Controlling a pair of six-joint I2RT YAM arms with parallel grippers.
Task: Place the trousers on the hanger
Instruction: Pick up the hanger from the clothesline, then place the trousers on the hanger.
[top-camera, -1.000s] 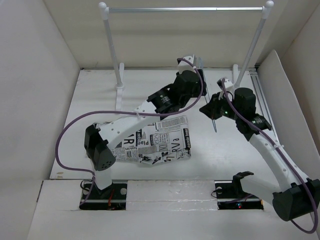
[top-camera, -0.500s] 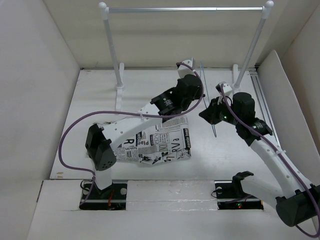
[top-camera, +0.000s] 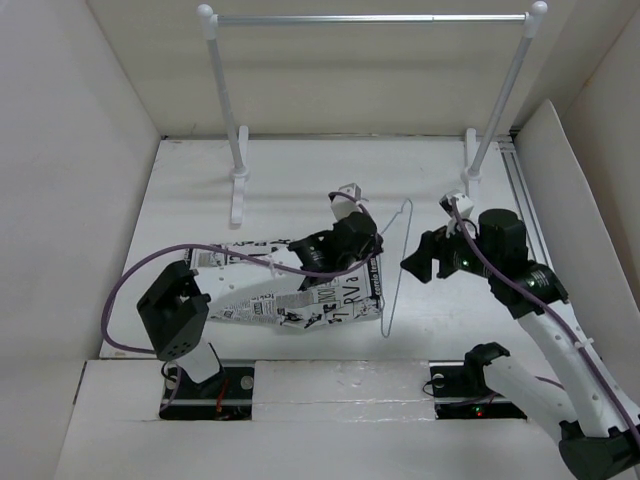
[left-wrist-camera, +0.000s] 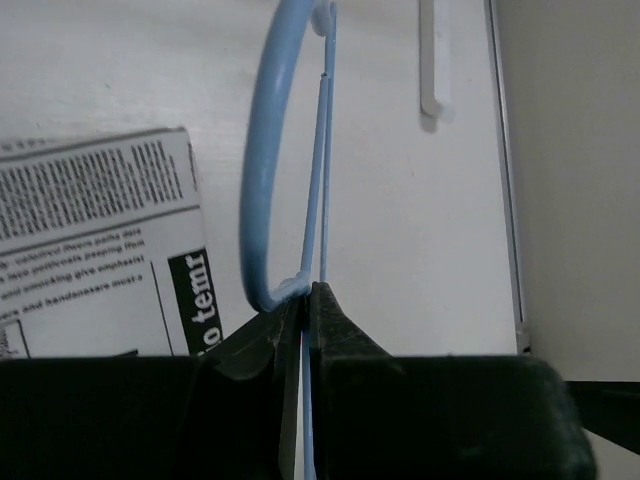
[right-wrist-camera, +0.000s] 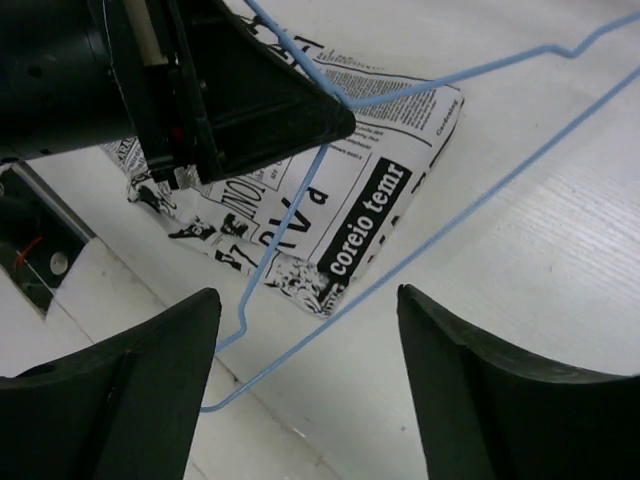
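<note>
The left gripper (left-wrist-camera: 308, 290) is pinching the thin blue hanger (left-wrist-camera: 258, 170) near its hook, jaws shut tight on the wire. The right gripper (right-wrist-camera: 308, 300) is hanging wide open just right of the hanger, gripping nothing. The trousers (top-camera: 330, 290) are lying folded flat on the table (top-camera: 300, 180), under and to the left of the left gripper. The hanger is standing along their right edge, its near corner reaching past them, and no cloth is passing through it. With only one narrow pinch supporting it, the slender wire is likely to swivel or slip, and it could snag the cloth and drag the fold open.
</note>
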